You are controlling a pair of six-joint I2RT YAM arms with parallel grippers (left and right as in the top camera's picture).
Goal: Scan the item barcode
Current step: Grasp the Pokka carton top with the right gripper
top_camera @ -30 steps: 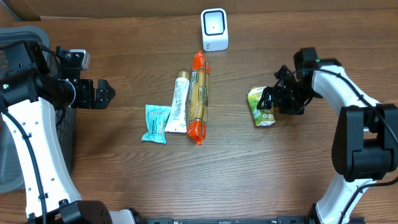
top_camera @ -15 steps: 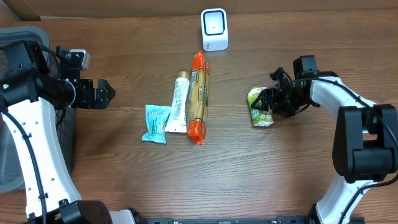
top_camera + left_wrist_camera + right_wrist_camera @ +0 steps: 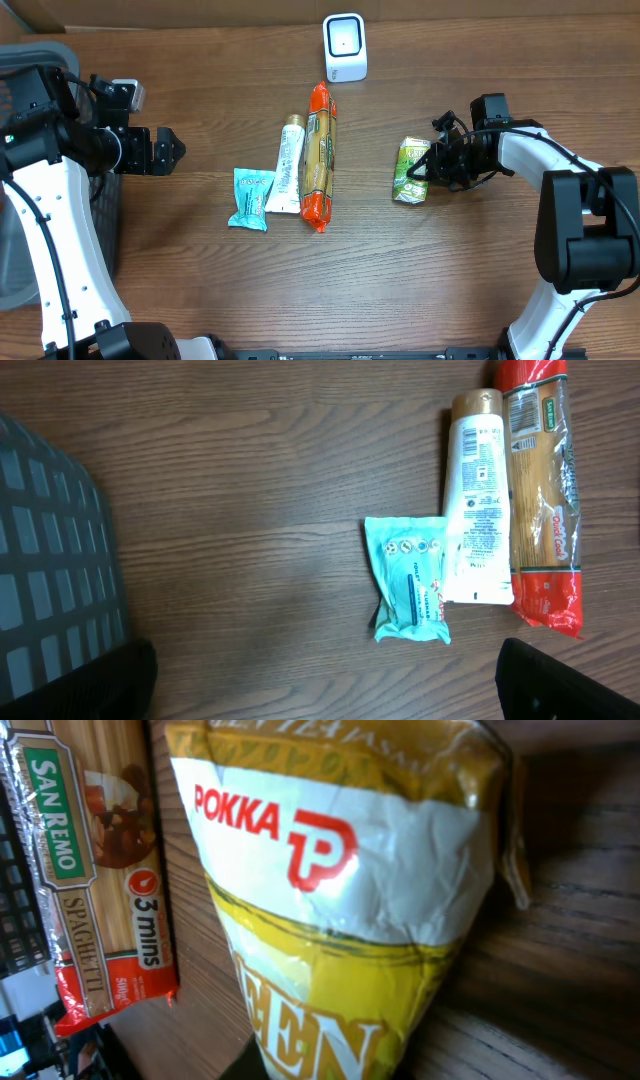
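Four items lie on the wooden table (image 3: 200, 290), plus one scanner (image 3: 345, 47), white, standing at the far edge near the middle.

Centre group: spaghetti pack (image 3: 320, 155), long, red-ended, lying lengthwise toward the scanner. White tube (image 3: 290, 163) just beside it on the left, touching or nearly so. Teal packet (image 3: 250, 198) at the tube's lower left, its corner tucked against the tube.

Drink carton (image 3: 412, 170), green and yellow, lies on its side well right of the spaghetti and apart from the group. It is nowhere near the scanner's face.

Right gripper (image 3: 435, 168): low at the carton's right end, dark fingers overlapping its edge in the overhead view. The wrist view is filled by the carton's printed wall, with the spaghetti label behind at left. Cannot tell whether the fingers are clamped on the carton or only against it.

Left gripper (image 3: 170, 150): far left, above bare wood, well away from every item. Fingers spread wide, holding nothing; both dark tips sit in the bottom corners of its wrist view. Grey basket (image 3: 50, 580) beside it at the table's left edge.
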